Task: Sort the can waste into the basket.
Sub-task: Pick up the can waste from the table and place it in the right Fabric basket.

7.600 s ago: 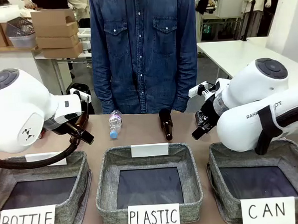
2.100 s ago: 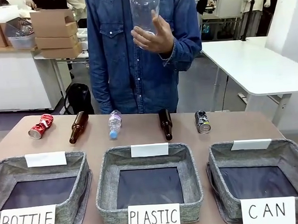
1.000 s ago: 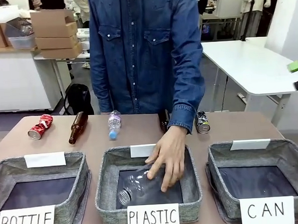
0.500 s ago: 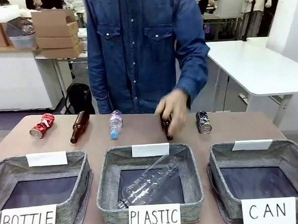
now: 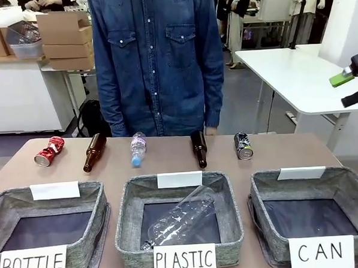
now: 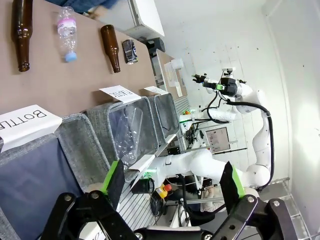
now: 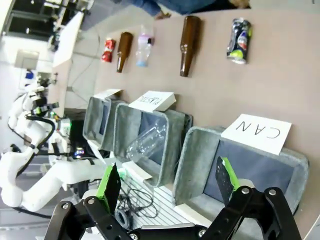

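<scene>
Left black two-finger pincer (image 6: 172, 177): green strips on the outer sides of the fingertips, round pivot screws seen below them. Right pincer (image 7: 167, 181) built alike. White jointed arm (image 6: 260, 150) trailed by black cable (image 6: 270, 127). Dark-blue long-sleeved denim shirt (image 5: 157, 57), two buttoned chest pockets, is worn.

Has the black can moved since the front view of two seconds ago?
No. The black can lies at the same spot on the table, just beyond the CAN basket, right of the nearer brown bottle.
</scene>
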Controlling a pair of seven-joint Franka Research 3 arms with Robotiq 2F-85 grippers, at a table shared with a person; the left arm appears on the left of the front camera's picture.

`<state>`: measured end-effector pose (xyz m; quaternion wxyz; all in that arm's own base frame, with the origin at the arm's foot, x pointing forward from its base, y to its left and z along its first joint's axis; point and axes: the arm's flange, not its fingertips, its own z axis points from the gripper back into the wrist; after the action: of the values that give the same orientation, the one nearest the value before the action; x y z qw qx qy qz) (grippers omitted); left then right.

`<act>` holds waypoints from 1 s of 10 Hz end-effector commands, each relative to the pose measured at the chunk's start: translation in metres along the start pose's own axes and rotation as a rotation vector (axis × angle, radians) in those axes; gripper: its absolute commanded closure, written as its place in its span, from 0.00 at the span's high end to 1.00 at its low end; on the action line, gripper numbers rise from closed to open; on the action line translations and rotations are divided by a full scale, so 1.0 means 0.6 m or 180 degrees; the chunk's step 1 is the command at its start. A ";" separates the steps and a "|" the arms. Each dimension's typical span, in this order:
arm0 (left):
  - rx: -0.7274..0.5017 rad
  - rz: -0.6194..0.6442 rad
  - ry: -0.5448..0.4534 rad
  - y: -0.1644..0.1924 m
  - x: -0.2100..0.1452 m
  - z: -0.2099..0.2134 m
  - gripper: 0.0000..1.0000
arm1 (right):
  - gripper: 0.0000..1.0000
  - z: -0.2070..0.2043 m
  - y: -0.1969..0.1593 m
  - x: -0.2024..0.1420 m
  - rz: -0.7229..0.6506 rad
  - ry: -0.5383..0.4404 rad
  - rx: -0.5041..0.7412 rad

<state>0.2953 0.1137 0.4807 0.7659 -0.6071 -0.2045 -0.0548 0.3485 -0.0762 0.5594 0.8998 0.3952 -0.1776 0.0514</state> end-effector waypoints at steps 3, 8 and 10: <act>-0.0039 -0.0071 0.0004 -0.002 0.001 0.000 1.00 | 1.00 -0.240 0.004 0.171 -0.0116 0.0708 -0.0926; -0.0039 -0.0071 0.0004 -0.002 0.001 0.000 1.00 | 1.00 -0.489 -0.137 0.211 -0.0082 0.0433 -0.1810; -0.0039 -0.0071 0.0004 -0.002 0.001 0.000 1.00 | 1.00 -0.546 -0.176 0.215 0.0059 -0.0002 -0.1837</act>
<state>0.2968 0.1141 0.4805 0.7664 -0.6065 -0.2041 -0.0559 0.5789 0.0729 0.3360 0.9809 0.1283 -0.1454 0.0149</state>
